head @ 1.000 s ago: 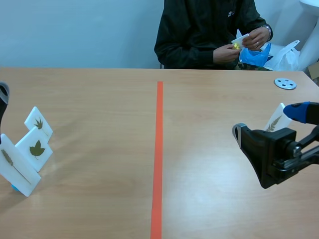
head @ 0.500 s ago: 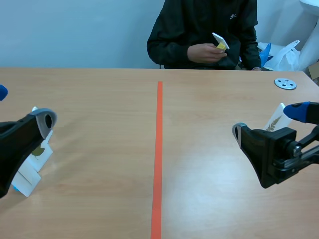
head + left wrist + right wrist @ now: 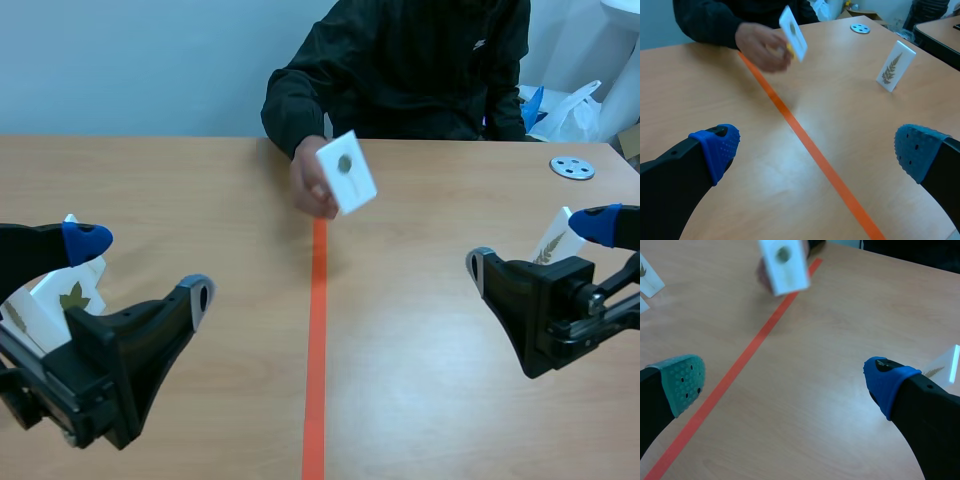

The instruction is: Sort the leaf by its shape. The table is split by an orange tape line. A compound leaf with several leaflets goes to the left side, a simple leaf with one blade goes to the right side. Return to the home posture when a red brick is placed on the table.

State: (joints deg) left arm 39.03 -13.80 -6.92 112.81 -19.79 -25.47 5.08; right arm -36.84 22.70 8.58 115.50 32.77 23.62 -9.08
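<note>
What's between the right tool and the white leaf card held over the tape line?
Nothing visible: only bare wooden table between the right tool and the white single-leaf card. A person's hand holds it.

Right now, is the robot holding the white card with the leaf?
No, a person's hand holds the white card by the orange tape line, while the left gripper and right gripper are open.

Across my wooden counter (image 3: 180,190) sits a person (image 3: 420,70) in a black jacket. A small grey disc (image 3: 572,168) with holes lies near a white plastic bag (image 3: 578,110).
</note>
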